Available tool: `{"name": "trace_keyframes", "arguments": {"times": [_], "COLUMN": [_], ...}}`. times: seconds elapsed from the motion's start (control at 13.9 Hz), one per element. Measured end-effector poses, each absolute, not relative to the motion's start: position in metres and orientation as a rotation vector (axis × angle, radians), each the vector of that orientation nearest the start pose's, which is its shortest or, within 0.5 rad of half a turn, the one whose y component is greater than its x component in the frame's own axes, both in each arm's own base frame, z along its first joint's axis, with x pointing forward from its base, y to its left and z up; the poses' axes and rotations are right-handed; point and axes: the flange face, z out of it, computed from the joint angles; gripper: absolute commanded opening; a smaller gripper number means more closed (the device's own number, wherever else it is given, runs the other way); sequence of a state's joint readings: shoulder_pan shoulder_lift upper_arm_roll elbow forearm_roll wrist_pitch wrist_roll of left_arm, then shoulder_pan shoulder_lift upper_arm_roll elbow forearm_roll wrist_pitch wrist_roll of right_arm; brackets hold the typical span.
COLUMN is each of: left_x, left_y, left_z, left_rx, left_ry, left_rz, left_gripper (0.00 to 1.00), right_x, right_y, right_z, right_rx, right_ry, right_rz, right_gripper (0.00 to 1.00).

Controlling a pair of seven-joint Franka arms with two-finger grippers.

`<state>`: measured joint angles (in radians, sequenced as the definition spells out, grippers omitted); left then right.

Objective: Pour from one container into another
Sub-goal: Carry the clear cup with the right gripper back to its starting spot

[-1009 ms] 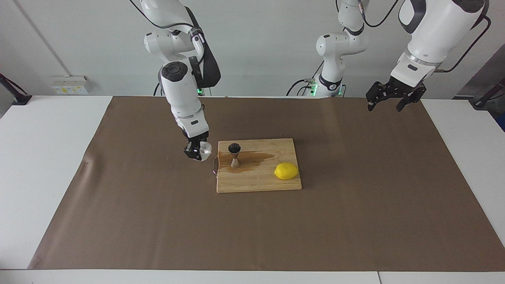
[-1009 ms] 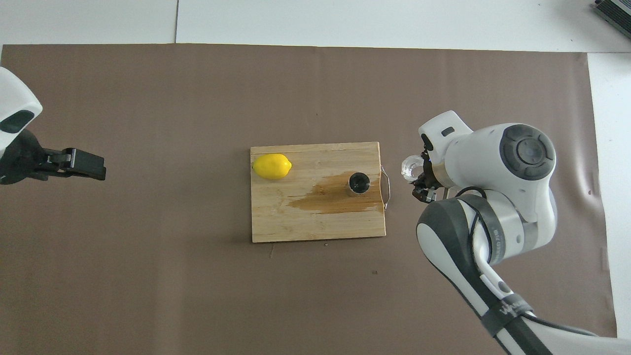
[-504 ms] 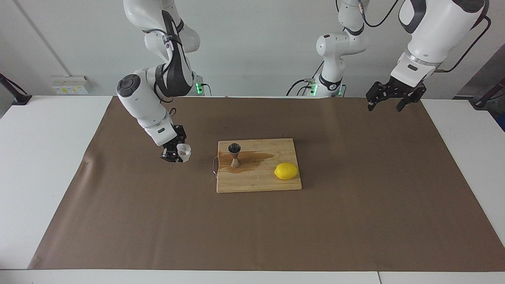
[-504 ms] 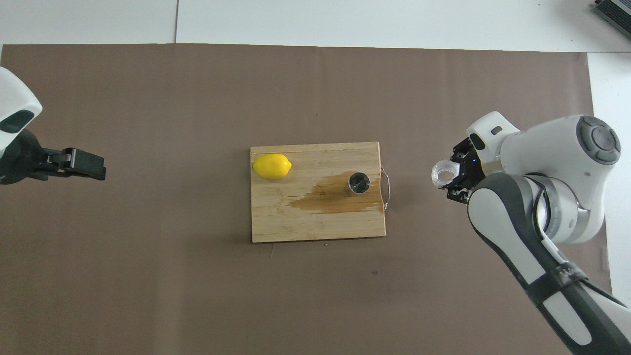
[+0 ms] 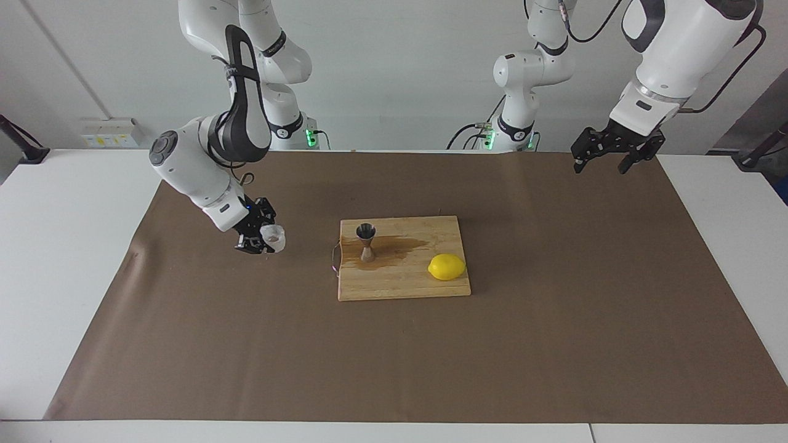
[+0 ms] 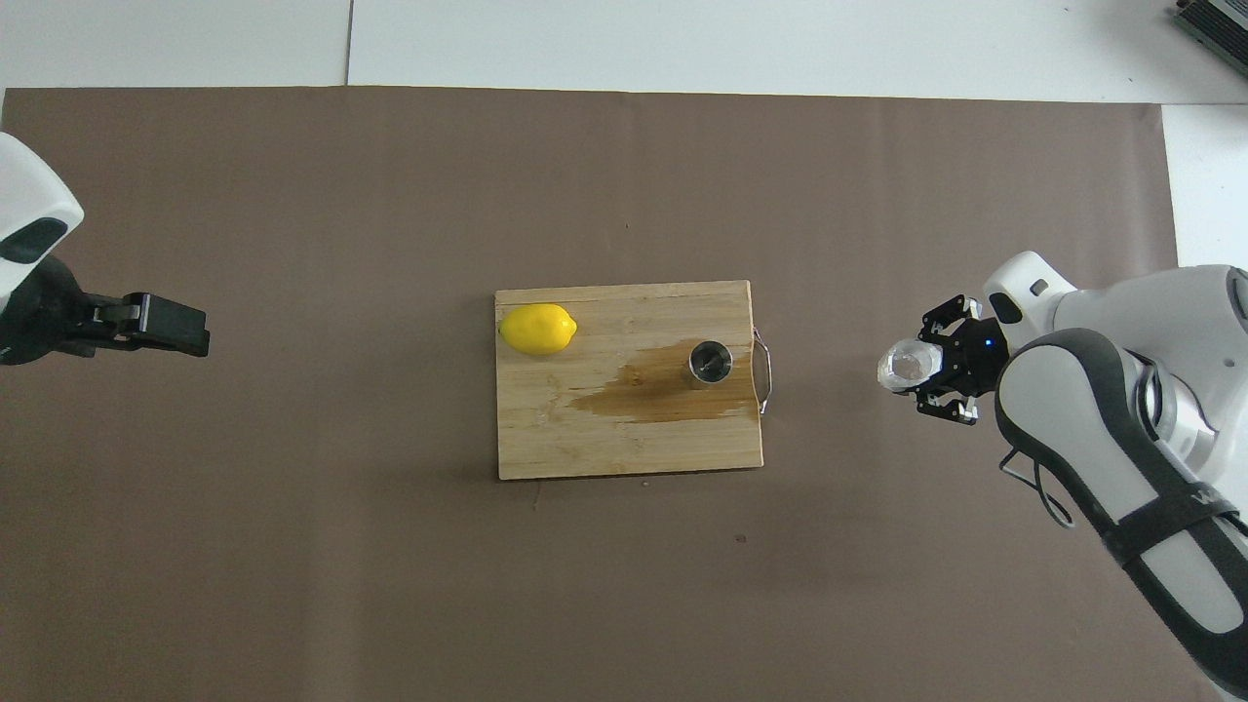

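Facing view: right gripper (image 5: 263,237) clamps the small clear textured glass cup (image 5: 272,236) over the brown mat's right-arm end; the shiny steel hourglass jigger (image 5: 366,242) stands on the wooden cutting board (image 5: 403,280)'s handle end; left gripper (image 5: 606,161) waits, fingers apart.

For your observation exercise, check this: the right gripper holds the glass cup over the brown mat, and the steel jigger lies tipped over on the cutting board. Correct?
Not quite. The facing view shows the steel jigger standing upright on the cutting board. The right gripper does hold the glass cup over the brown mat.
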<state>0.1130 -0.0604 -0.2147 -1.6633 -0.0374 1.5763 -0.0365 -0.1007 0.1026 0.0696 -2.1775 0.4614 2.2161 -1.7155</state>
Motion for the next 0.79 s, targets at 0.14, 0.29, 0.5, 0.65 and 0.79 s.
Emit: {"name": "trace_keyframes", "arguments": {"times": [0.14, 0.29, 0.5, 0.65, 0.79], "left_x": [0.532, 0.532, 0.532, 0.532, 0.532], "left_y": [-0.062, -0.062, -0.062, -0.062, -0.062], "left_z": [0.613, 0.613, 0.613, 0.613, 0.613], "left_rx": [-3.162, -3.162, -3.162, -3.162, -3.162], "left_ry": [0.101, 0.101, 0.101, 0.101, 0.101], "left_rz": [0.047, 0.047, 0.047, 0.047, 0.047], "left_gripper": [1.0, 1.0, 1.0, 1.0, 1.0], "right_x": [0.536, 0.53, 0.523, 0.522, 0.522], "right_y": [-0.025, -0.046, -0.062, -0.063, -0.066], "right_z": [0.329, 0.315, 0.296, 0.289, 0.284], "right_rx": [-2.162, -2.136, -2.103, -2.097, -2.092], "right_ry": [-1.819, -1.793, -1.797, -1.812, -1.82], "right_rz": [-0.354, -0.403, -0.432, -0.429, -0.428], "right_gripper": [0.0, 0.0, 0.0, 0.0, 0.99]}}
